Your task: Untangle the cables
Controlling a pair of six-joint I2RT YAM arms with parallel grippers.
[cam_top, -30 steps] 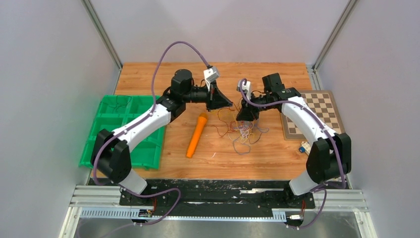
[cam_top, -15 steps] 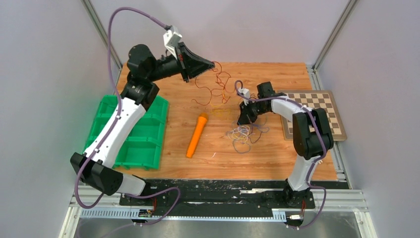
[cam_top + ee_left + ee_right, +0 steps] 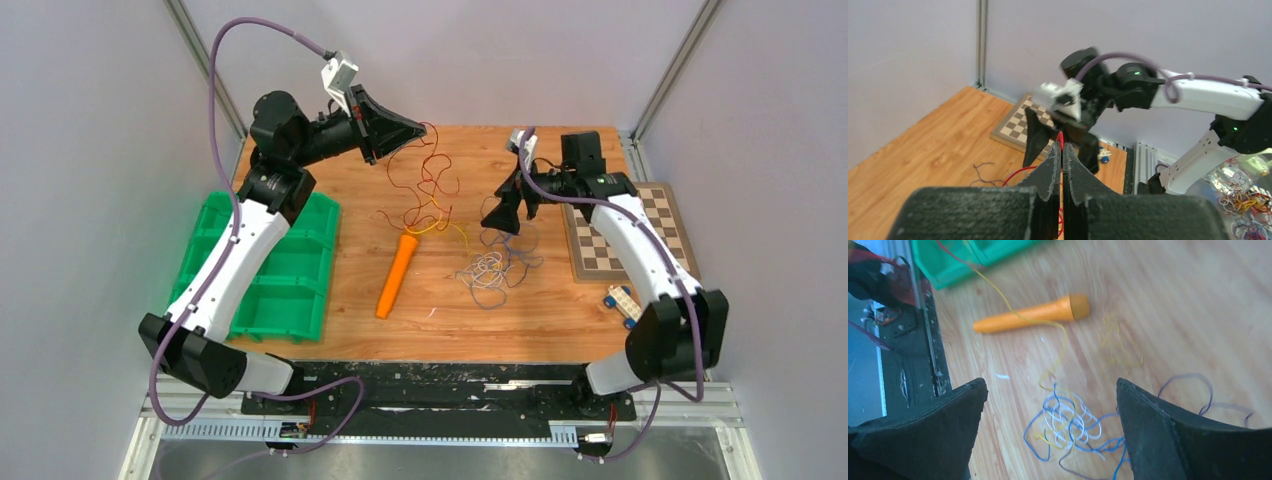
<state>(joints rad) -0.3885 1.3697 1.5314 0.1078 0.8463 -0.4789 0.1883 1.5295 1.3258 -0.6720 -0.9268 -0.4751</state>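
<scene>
My left gripper (image 3: 418, 128) is raised high over the back of the table, shut on an orange-red cable (image 3: 430, 185) that dangles in curls to the wood. In the left wrist view the jaws (image 3: 1062, 146) are pressed together with the red cable (image 3: 1060, 139) pinched at their tip. A yellow cable (image 3: 452, 228) trails from its lower end. The remaining cables, a blue, white and purple tangle (image 3: 490, 270), lie on the table. My right gripper (image 3: 500, 216) hovers open just behind that tangle (image 3: 1073, 422), its fingers (image 3: 955, 410) spread wide and holding nothing.
An orange tapered object (image 3: 398, 273) lies left of the tangle, also in the right wrist view (image 3: 1033, 315). A green compartment tray (image 3: 280, 290) sits at the left edge. A chessboard (image 3: 625, 235) and a small toy (image 3: 622, 299) are on the right.
The left gripper rose from the table centre to the back left, drawing the red cable out of the tangle. The right gripper let go, opened wide and lifted off the tangle.
</scene>
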